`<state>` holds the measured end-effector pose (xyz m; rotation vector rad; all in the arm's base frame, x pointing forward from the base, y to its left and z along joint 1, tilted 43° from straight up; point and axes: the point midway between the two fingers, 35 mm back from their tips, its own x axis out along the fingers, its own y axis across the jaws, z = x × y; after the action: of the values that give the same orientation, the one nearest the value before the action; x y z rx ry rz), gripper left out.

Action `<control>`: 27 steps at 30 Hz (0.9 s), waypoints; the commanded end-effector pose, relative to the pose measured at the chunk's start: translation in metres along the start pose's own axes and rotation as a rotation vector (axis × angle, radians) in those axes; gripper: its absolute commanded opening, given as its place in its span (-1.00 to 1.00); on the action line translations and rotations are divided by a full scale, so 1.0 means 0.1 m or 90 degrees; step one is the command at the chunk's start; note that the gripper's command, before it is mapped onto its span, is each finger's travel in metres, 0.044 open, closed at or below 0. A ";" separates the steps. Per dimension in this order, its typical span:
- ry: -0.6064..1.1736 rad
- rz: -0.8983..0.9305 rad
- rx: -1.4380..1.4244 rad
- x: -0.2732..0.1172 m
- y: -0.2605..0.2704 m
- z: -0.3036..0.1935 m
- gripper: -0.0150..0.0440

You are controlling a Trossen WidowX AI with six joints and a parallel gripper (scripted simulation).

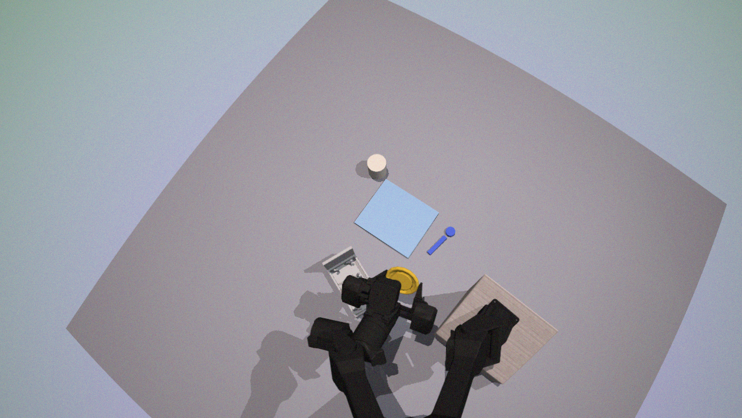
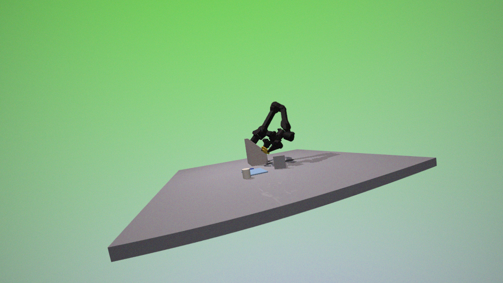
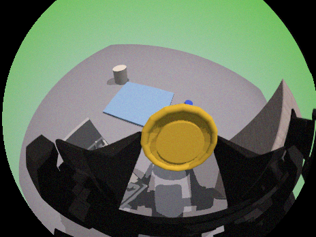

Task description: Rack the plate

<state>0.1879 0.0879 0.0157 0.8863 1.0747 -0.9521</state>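
A yellow plate [image 1: 403,280] [image 2: 264,150] [image 3: 180,143] hangs tilted above the table [image 1: 259,155] [image 2: 211,207] [image 3: 204,68], pinched at opposite sides of its rim by the gripper [image 1: 403,280] [image 2: 265,149] [image 3: 179,137] of a black arm [image 1: 361,384] [image 2: 269,119] [image 3: 301,134]. The fingers stand wide because the plate spans the gap between them; its round, hollowed face shows in the wrist view.

The rack [image 1: 340,257] [image 2: 279,162] [image 3: 82,134] waits on the table, partly hidden under the arm from overhead, its end wall and some of its small posts in sight. The plate is outside the slots, off to one side of the rack. Nearby lie a blue mat [image 1: 397,218] [image 2: 258,171] [image 3: 137,102] and a blue spoon [image 1: 437,245] [image 2: 251,168] [image 3: 188,102], with a pale cylinder [image 1: 376,163] [image 2: 246,173] [image 3: 120,75] beyond and a wooden block [image 1: 529,327] [image 2: 255,154] [image 3: 262,133] at the other side.

The pickup looks done; the step in hand appears to be the carry and turn toward the rack. The next move calls for bringing the plate fully on edge, lining it up with a slot and lowering it between the rails. A skewed approach could catch the rim on a post, or bump a finger against the end wall. Release and retreat remain, best left until the rails bear the plate.
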 end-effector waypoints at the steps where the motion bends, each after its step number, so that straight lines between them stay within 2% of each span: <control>1: -0.039 0.025 -0.020 0.03 0.01 -0.02 -0.49; 27: -0.233 0.299 -0.122 -0.12 0.20 -0.28 -0.49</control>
<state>0.1967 0.1213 0.0218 0.7331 0.6382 -0.6050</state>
